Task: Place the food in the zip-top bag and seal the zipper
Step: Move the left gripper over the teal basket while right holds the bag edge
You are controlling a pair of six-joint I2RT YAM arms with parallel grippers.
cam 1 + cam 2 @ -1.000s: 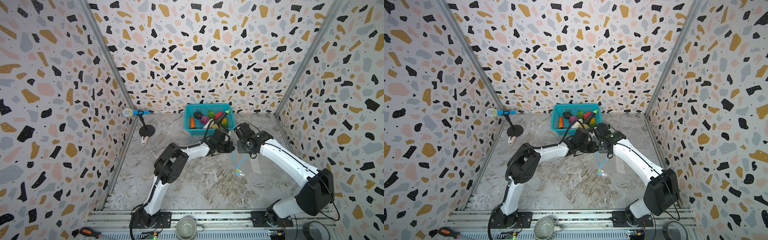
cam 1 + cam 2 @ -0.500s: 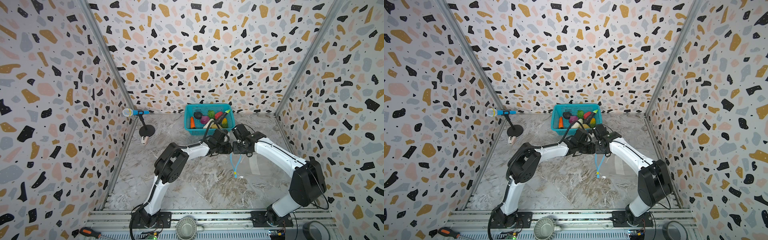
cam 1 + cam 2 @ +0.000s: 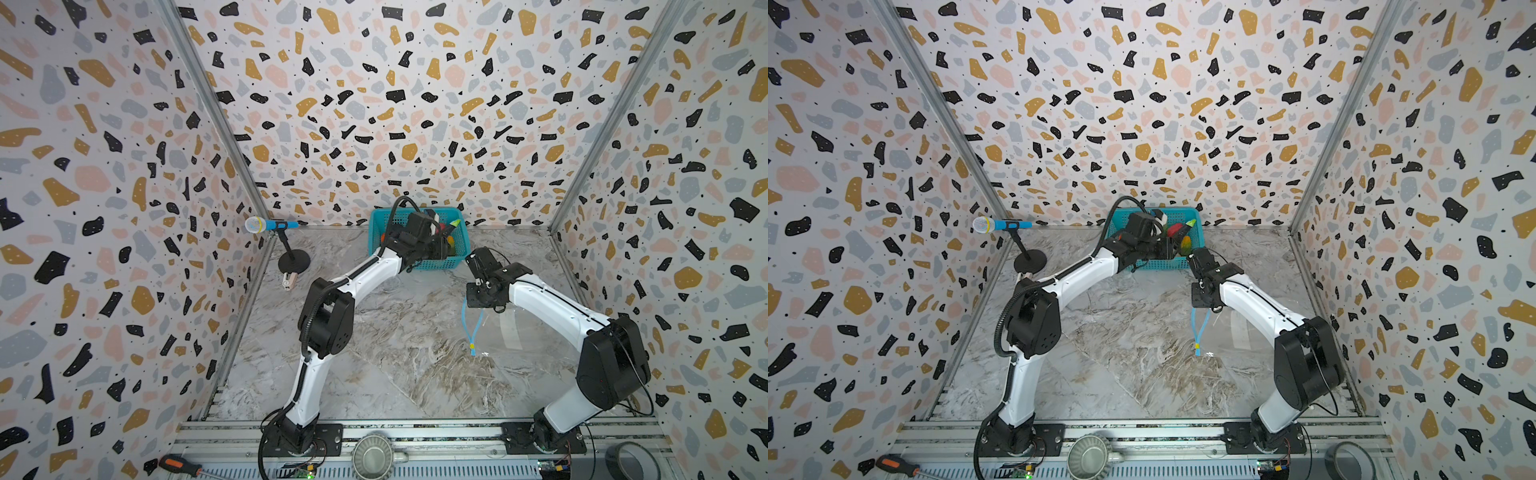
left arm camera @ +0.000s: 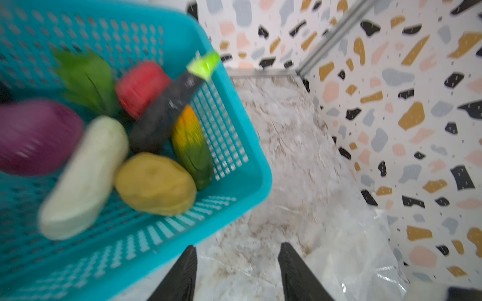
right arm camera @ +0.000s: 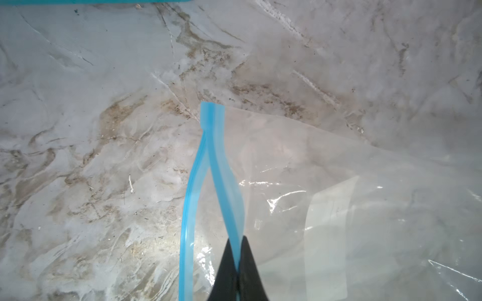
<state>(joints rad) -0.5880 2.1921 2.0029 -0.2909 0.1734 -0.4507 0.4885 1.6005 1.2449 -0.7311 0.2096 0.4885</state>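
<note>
Clear plastic marks the zip-top bag, which in both top views lies on the marble worktop under the right arm. It is well apart from the food, all of which is piled in the teal basket at the back wall. One lip of the zipper is lifted by the right hand, presumably so that the mouth stands raised for loading. The yellow slider sits at one end of the strip. The left hand is held over the basket.

In the left wrist view the left hand is seen released and empty, its fingers spread over bare worktop just beside the basket's rim. The potato, radish, corn and eggplant are crowded into the nearest corner, so a first pick is judged to be the step in hand.

In the right wrist view the right hand is clenched on one blue lip of the zipper. The other lip bows away, so a gap is held open. Nothing is seen inside the bag.
</note>
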